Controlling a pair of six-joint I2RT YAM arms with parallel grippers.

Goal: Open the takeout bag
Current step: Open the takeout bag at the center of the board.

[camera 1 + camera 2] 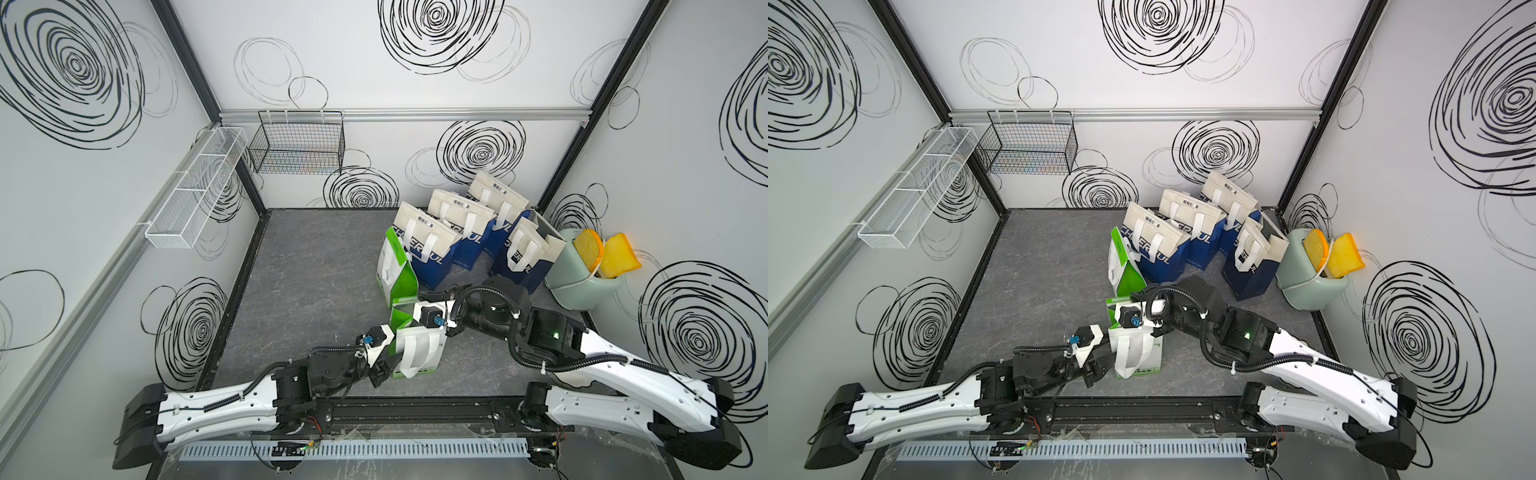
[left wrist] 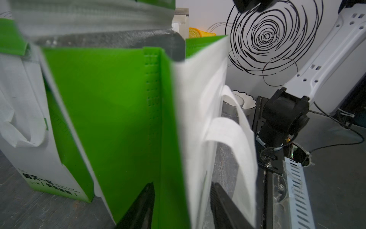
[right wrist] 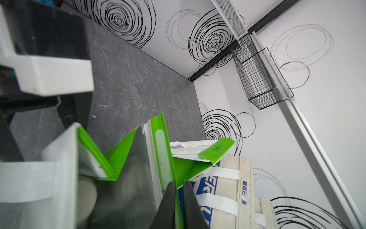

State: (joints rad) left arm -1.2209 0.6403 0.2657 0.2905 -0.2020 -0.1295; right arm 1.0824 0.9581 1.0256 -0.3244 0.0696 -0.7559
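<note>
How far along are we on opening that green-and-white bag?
Done: the green-and-white fabric takeout bag gapes, silver lining showing. In hand: left gripper jaws wide around its corner; right gripper jaws narrowly apart at its green rim. Left, probably: pull both arms clear.

Free: gray floor (image 1: 299,282) on the left lay open.
Middle: takeout bag (image 1: 419,351) stood in the way.
Far right: blue bags (image 1: 440,266), green bag (image 1: 399,276), bin (image 1: 582,286) crowded together.
</note>
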